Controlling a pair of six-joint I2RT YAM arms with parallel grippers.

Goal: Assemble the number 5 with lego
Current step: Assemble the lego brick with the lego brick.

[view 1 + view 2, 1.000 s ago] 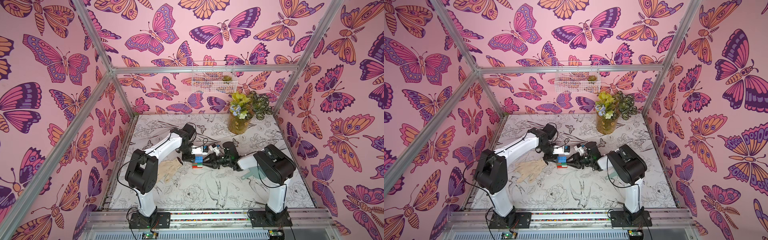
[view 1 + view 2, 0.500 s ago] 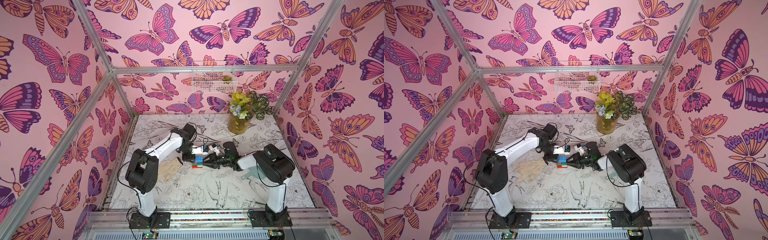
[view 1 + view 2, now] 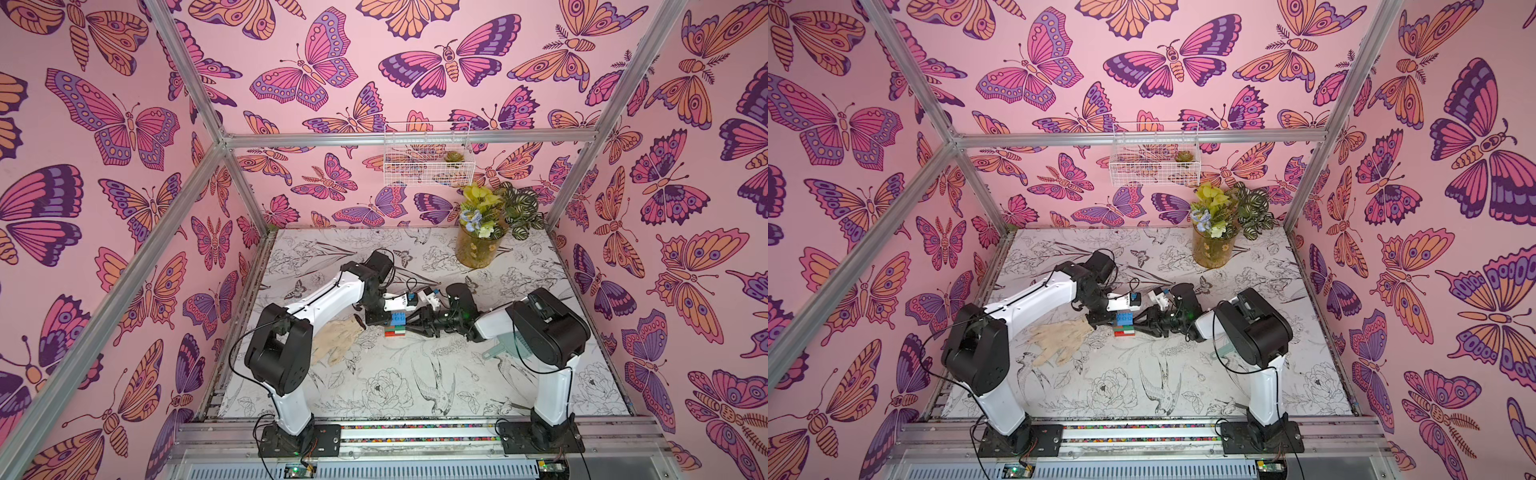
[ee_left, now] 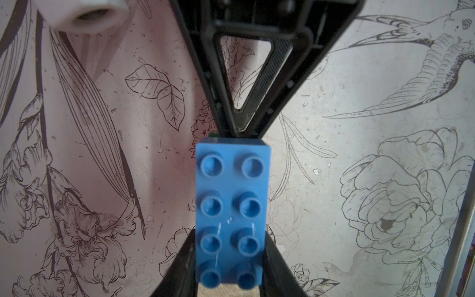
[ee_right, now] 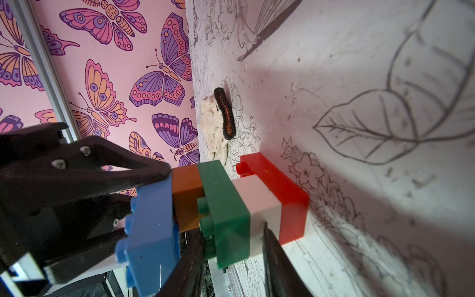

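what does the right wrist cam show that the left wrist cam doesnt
Only right wrist: the stack side-on, with brown, green, white and red bricks under the blue brick, plus the butterfly wall.
Only left wrist: the blue brick's eight studs seen from straight above.
Both: the blue brick with the left gripper shut on it, the right gripper at the stack, a bit of glove, and the table.
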